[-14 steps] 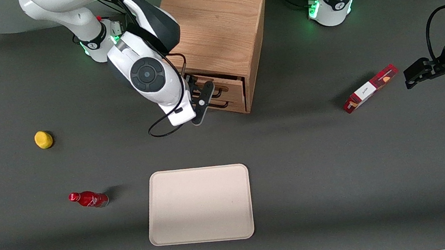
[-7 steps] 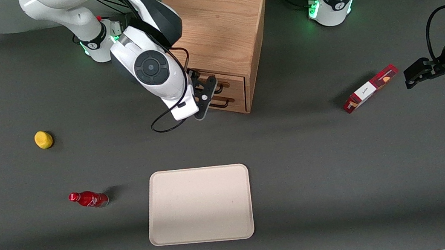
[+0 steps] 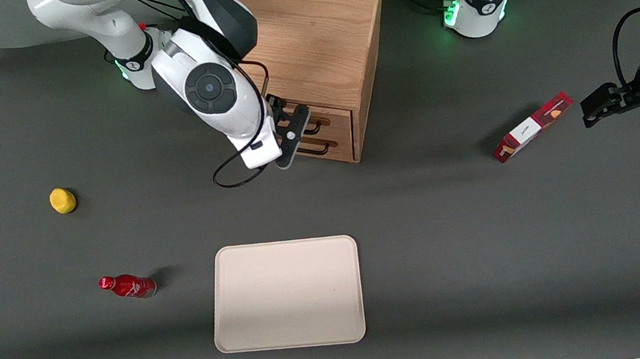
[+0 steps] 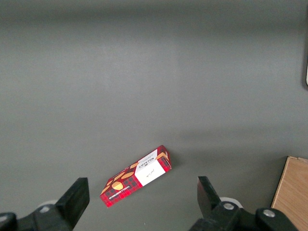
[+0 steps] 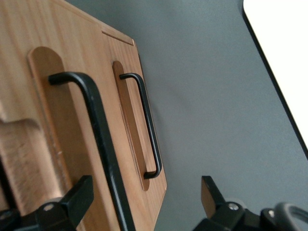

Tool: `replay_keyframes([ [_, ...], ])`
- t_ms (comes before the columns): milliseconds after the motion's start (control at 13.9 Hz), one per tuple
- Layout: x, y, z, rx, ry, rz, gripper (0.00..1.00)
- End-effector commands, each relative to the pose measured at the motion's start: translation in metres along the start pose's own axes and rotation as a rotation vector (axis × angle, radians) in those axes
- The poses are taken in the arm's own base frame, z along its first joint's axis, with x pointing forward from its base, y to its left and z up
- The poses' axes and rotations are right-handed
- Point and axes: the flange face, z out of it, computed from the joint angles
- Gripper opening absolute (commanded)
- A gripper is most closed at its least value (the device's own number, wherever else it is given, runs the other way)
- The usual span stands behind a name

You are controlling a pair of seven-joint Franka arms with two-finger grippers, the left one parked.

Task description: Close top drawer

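Hovering my gripper (image 3: 293, 128) at face of wooden cabinet (image 3: 317, 44), fingers (image 5: 79, 195) spread apart, gripping nothing. Left to right in front view: yellow lemon (image 3: 62, 200) toward my end of table, red bottle (image 3: 127, 286) lying on its side nearer camera, beige tray (image 3: 287, 294) in front of cabinet and well apart from it. Top drawer (image 3: 321, 120) nearly flush with cabinet face, its black handle (image 5: 103, 144) between my fingers, untouched. Lower drawer handle (image 5: 147, 125) just beneath. Red cookie box (image 3: 532, 127) toward parked arm's end.
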Motion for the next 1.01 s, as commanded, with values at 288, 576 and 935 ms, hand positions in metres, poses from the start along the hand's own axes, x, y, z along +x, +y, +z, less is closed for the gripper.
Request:
replay_keyframes([
  [288, -0.021, -0.001, -0.048, 0.056, 0.029, 0.053, 1.00],
  [576, -0.041, 0.028, -0.079, 0.061, 0.089, 0.125, 1.00],
  [935, -0.108, 0.091, -0.145, -0.002, 0.191, 0.324, 1.00],
])
